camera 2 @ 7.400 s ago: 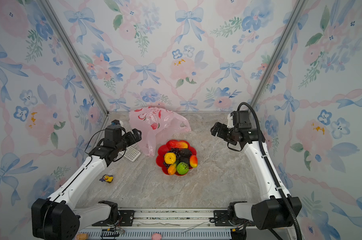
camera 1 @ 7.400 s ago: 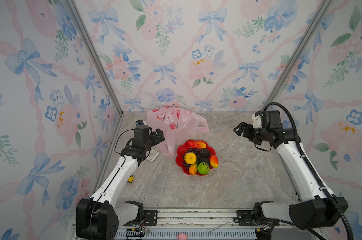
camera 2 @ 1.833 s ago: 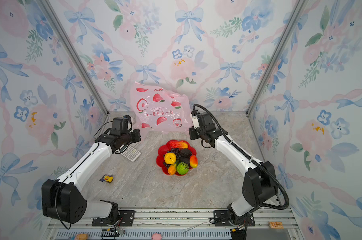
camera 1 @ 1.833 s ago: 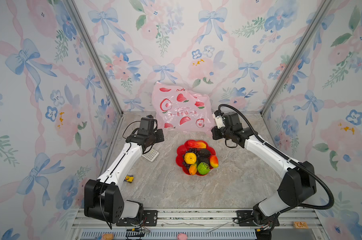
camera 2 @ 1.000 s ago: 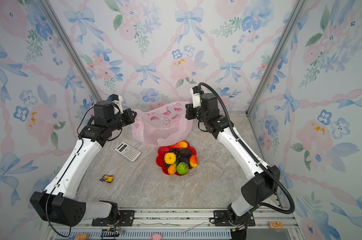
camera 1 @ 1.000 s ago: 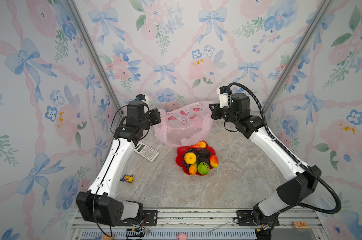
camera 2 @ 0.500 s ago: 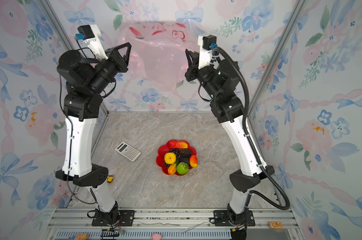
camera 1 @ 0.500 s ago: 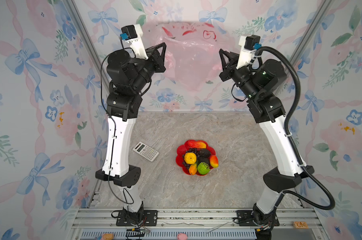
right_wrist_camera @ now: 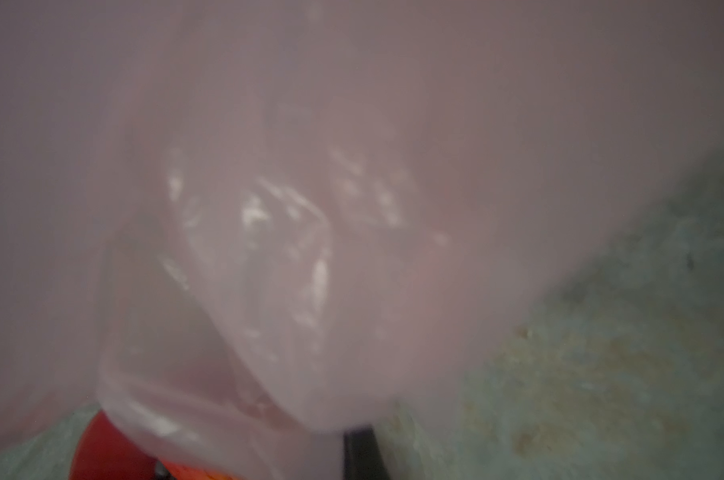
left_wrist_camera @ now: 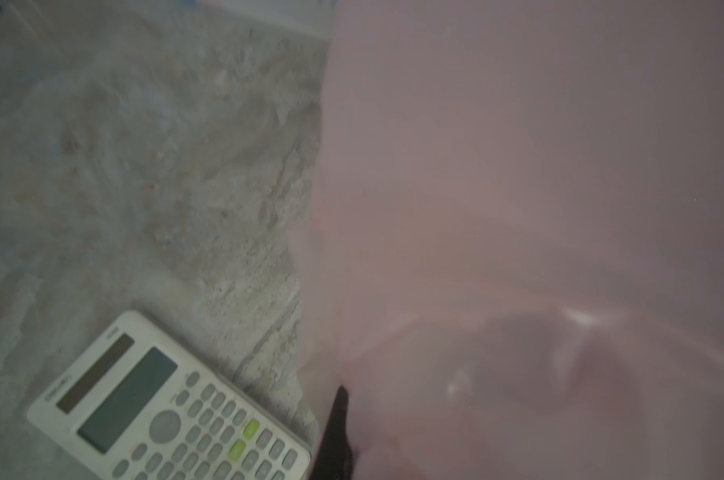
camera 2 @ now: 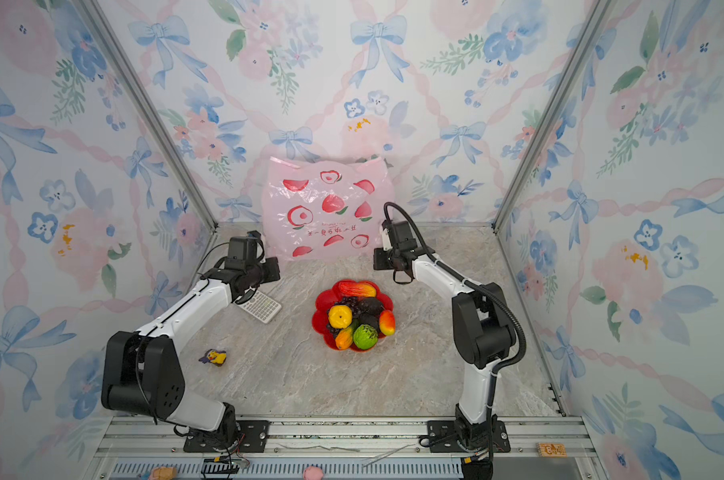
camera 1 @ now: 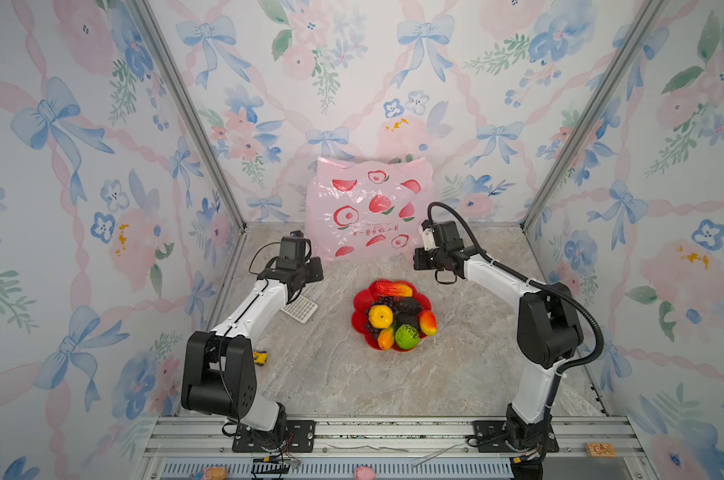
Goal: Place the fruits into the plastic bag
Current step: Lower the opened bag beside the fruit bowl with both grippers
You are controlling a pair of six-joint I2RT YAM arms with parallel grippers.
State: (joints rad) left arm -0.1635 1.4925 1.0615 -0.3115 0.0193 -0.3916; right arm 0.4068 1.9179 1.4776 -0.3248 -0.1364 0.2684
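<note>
The pink plastic bag (camera 1: pixel 368 208) (camera 2: pixel 327 208) is held upside down in the air in front of the back wall, its print inverted and its lower edge above the table. My left gripper (camera 1: pixel 317 266) (camera 2: pixel 274 269) is shut on the bag's lower left corner. My right gripper (camera 1: pixel 416 260) (camera 2: pixel 376 260) is shut on the lower right corner. In both wrist views the bag (left_wrist_camera: pixel 518 208) (right_wrist_camera: pixel 310 166) fills most of the frame and hides the jaws, leaving one dark fingertip (left_wrist_camera: pixel 337 432) (right_wrist_camera: pixel 362 453). The fruits (camera 1: pixel 393 316) (camera 2: pixel 354 318) lie heaped on the red plate (camera 1: pixel 359 300) in front of the bag.
A white calculator (camera 1: pixel 300 309) (camera 2: pixel 261 307) (left_wrist_camera: pixel 165 407) lies under my left forearm. A small duck toy (camera 1: pixel 260 357) (camera 2: pixel 214 356) sits near the left wall. Flowered walls close in the back and both sides. The red plate's rim (right_wrist_camera: pixel 102 453) shows below the bag.
Both arms have come down from high in the air to low over the table at the back. The bag, then stretched overhead between them, is now held in the air in front of the back wall.
</note>
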